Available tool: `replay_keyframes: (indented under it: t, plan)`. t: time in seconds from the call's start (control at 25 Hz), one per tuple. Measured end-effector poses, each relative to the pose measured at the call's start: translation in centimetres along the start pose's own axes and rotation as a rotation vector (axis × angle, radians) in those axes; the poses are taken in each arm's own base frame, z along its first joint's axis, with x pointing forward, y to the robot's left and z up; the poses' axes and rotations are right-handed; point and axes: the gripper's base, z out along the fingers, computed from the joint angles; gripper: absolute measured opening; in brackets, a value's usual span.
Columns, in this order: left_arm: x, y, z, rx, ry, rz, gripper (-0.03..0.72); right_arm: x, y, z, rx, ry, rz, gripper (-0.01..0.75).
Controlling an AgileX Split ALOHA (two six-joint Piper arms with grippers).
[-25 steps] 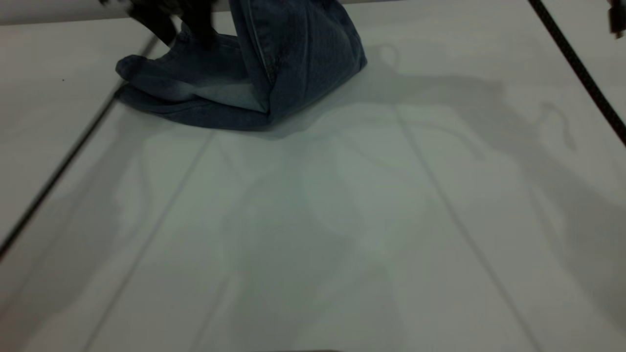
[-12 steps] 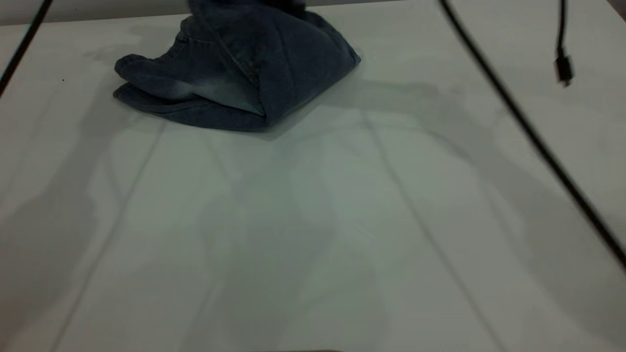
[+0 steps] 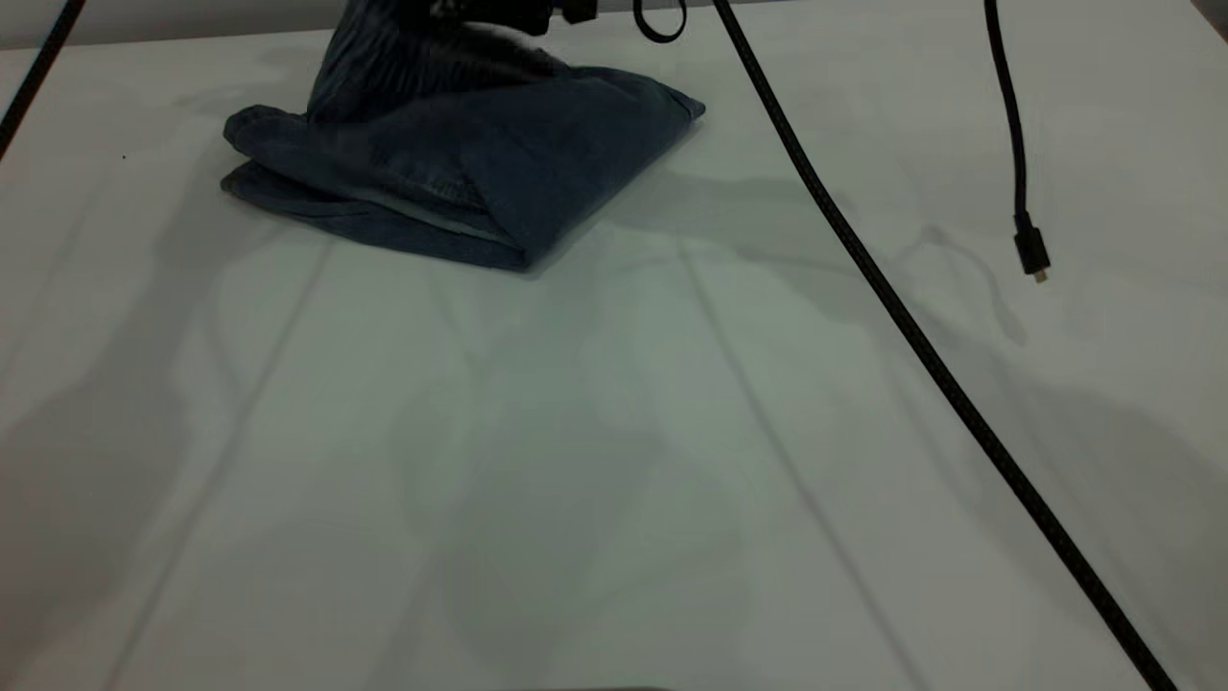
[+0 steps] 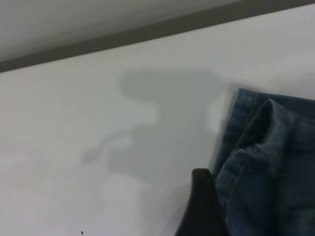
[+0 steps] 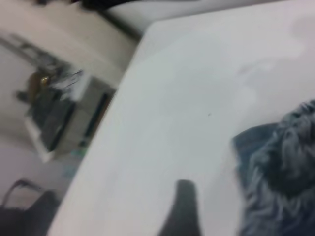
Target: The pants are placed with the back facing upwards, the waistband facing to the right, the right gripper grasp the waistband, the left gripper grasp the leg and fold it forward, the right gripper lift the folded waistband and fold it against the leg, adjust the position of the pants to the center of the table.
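Observation:
The blue denim pants (image 3: 460,182) lie bundled in folded layers at the far left of the white table (image 3: 614,461). One part of them rises in a peak to my right gripper (image 3: 489,11), a black claw at the top edge of the exterior view, which is opening to let go of that lifted fabric. In the right wrist view the denim (image 5: 280,167) fills the space beside the right gripper (image 5: 222,206). My left gripper (image 4: 241,206) is out of the exterior view; in its wrist view it hangs right at the pants' edge (image 4: 266,147). The printed leg is hidden.
A thick black cable (image 3: 911,336) runs from the top down to the lower right corner. A thin cable with a plug (image 3: 1031,254) dangles at the right. Another cable (image 3: 38,67) crosses the top left corner. The table's far edge (image 4: 147,32) lies just behind the pants.
The left gripper has pulled away from the pants and out of the exterior view. The right gripper and its cable swung left, bringing the raised denim lower and over the bundle.

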Motion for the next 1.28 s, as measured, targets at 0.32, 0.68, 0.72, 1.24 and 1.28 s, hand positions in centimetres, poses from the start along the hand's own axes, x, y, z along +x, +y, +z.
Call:
replay_keyframes:
  t: [0.32,0.68,0.72,1.24,1.28]
  plan:
    - [-0.1,-1.0,-0.1,0.107,-0.01,-0.03,0.505,0.6,0.3,-1.1,-0.032,0.184,-0.06,0.634]
    - [0.2,-4.2,0.5,0.215,0.002,0.102,0.505,-2.9,-4.4,-7.9,0.322,0.363,-0.083,0.575]
    - [0.5,-4.9,1.0,0.224,0.017,0.131,0.505,-3.3,-4.7,-8.7,0.362,0.374,-0.085,0.575]
    - [7.4,-11.4,7.9,0.266,0.29,0.616,0.505,-7.2,-1.8,-14.2,0.63,0.432,-0.162,0.575]
    - [7.6,-11.4,8.3,0.272,0.295,0.649,0.505,-7.2,-1.8,-14.2,0.629,0.435,-0.161,0.575]
